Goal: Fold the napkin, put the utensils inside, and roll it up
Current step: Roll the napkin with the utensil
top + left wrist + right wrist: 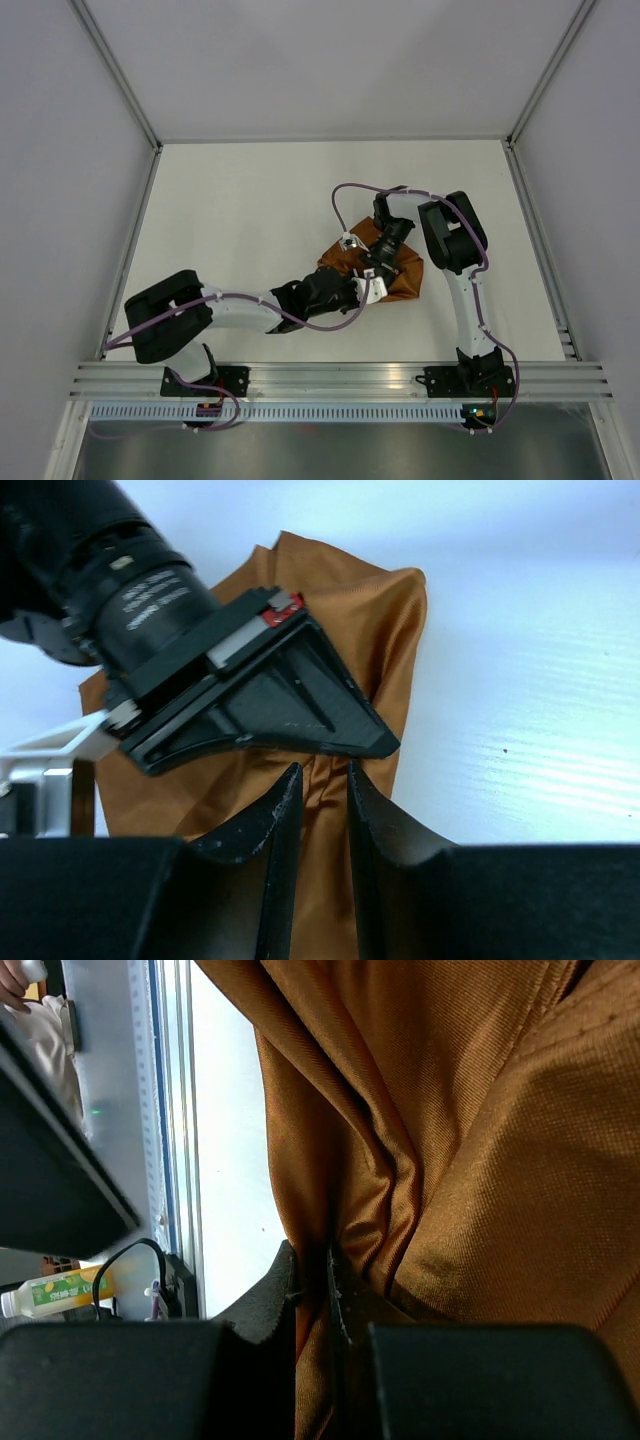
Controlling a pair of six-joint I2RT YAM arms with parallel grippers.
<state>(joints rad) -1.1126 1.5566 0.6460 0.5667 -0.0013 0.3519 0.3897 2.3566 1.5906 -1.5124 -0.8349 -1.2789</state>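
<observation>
Crowding the bunched napkin (405, 283), left claw (322, 800) and right claw (315, 1280) hide its middle.

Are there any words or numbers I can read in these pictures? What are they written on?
White print on the right arm's black wrist barrel: some lines of small lettering, too blurred to read.
Green and yellow label on a bottle lying beyond the table: too small to read.
The napkin: plain, no writing.
No other text shows.

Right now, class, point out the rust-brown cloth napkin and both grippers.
rust-brown cloth napkin (405, 280): top view, right fold.
left gripper (323, 780): left wrist view, between fingertips.
right gripper (310, 1260): right wrist view, between fingertips.
</observation>
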